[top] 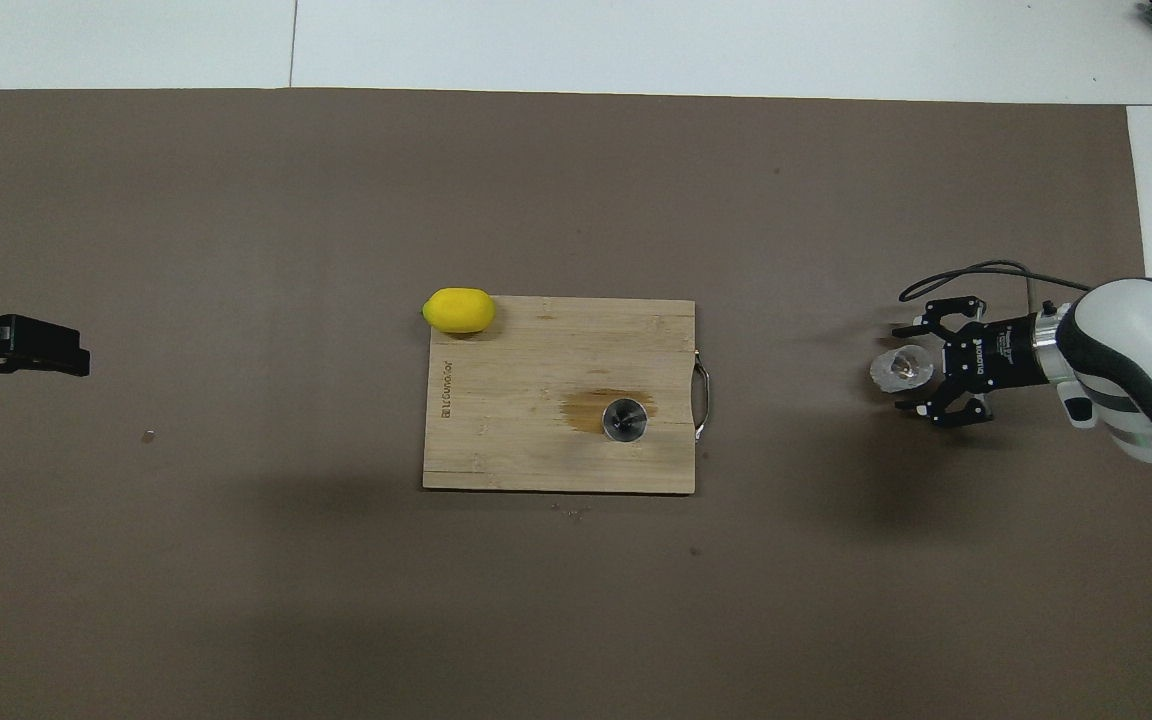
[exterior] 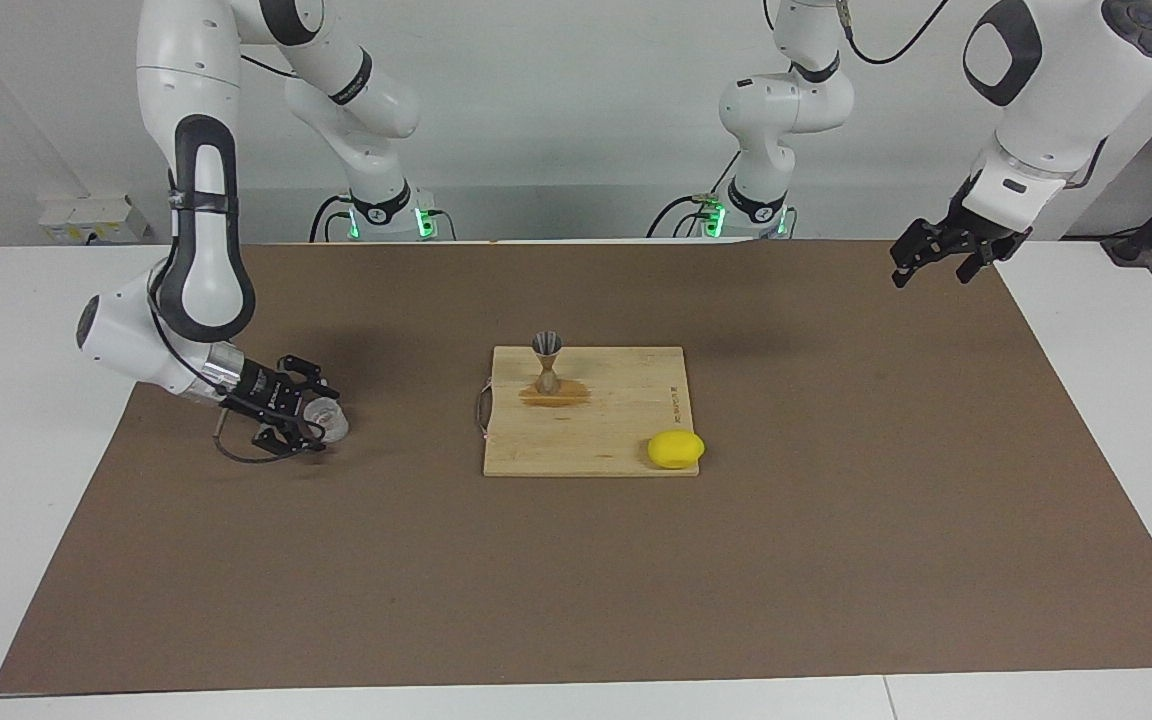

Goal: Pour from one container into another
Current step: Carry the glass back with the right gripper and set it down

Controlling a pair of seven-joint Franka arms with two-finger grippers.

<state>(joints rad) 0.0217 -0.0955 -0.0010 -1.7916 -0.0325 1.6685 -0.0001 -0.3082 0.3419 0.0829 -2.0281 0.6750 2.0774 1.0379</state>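
Across the brown mat [exterior: 576, 560], I work as the right arm; my partner on the left only waits, its left gripper [exterior: 941, 258] hanging spread open over the mat's edge at its own end. At the middle lies the cutting board [exterior: 626, 440], a wet-looking stain on it around the foot of the metal jigger [exterior: 547, 366], which stands upright; a lemon [exterior: 676, 449] sits at the board's corner farthest from the robots. My right gripper [exterior: 308, 418] is low at my end of the table, well apart from the board, with its fingers parted on either side of the glass cup [top: 902, 368], which appears to rest on the mat. Whether a pad touches the wall I cannot tell. My judgement: the pour looks done and this is the let-go. To do it well, I should back straight off along my wrist line, fingers wide, so neither clips the cup.
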